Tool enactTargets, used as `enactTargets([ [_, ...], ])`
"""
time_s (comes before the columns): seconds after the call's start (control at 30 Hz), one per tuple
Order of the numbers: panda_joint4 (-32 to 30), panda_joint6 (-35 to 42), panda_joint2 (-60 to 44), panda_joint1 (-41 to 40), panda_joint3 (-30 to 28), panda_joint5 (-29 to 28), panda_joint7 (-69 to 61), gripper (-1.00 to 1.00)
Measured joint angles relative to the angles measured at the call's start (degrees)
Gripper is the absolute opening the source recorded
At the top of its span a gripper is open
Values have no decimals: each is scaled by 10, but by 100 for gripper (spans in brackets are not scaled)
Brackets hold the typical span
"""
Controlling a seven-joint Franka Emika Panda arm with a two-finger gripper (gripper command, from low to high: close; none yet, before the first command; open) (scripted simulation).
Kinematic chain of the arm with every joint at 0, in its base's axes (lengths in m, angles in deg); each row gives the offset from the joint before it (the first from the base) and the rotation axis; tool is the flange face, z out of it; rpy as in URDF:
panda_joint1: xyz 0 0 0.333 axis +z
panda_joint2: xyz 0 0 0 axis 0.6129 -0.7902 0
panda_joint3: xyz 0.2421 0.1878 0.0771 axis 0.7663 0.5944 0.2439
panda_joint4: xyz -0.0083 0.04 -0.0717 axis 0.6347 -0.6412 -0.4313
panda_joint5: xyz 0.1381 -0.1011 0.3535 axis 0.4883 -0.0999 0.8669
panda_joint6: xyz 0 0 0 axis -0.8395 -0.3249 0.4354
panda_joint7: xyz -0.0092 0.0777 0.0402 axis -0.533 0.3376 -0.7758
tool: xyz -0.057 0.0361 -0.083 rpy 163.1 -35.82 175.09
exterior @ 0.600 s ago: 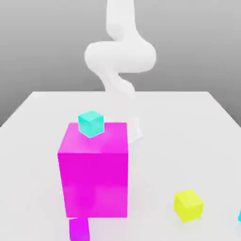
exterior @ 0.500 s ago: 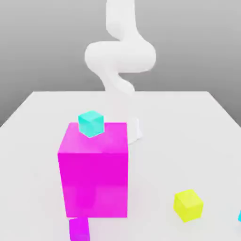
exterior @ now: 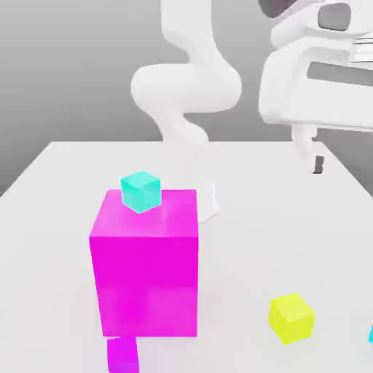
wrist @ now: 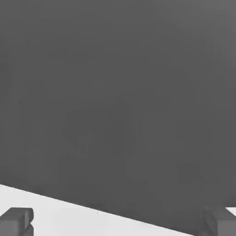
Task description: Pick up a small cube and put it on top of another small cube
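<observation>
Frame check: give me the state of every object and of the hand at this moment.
Turquoise cube: resting on the magenta block.
Magenta block: on the table.
Yellow cube: on the table, untouched.
Small magenta cube: on the table.
Blue cube: mostly out of frame.
Hand: open, empty, raised.

turquoise cube (exterior: 140,191), magenta block (exterior: 144,262)

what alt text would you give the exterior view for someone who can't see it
A white robot arm raises its gripper high over a white table. A small turquoise cube sits atop a big magenta block, with a yellow cube and small magenta cube nearby.
</observation>
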State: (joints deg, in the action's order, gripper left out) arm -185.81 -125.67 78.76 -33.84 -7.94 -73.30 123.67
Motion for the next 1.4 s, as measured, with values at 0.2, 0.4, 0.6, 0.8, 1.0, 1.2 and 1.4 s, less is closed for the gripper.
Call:
enactTargets([
  [0.2, 12, -26, -123, 46, 15, -36, 32, 0],
  [0.4, 22, -58, -240, 90, 34, -48, 48, 0],
  [0.6, 46, -125, -361, 140, 3, -88, 80, 0],
  [0.8, 48, -134, -372, 146, -3, -92, 83, -100],
  [1.0, 28, -80, -297, 117, 32, -48, 52, -100],
  [1.2, -18, -7, -181, 69, -5, -27, 66, -100],
  [1.4, -66, 63, -63, 10, -49, -3, 81, -100],
])
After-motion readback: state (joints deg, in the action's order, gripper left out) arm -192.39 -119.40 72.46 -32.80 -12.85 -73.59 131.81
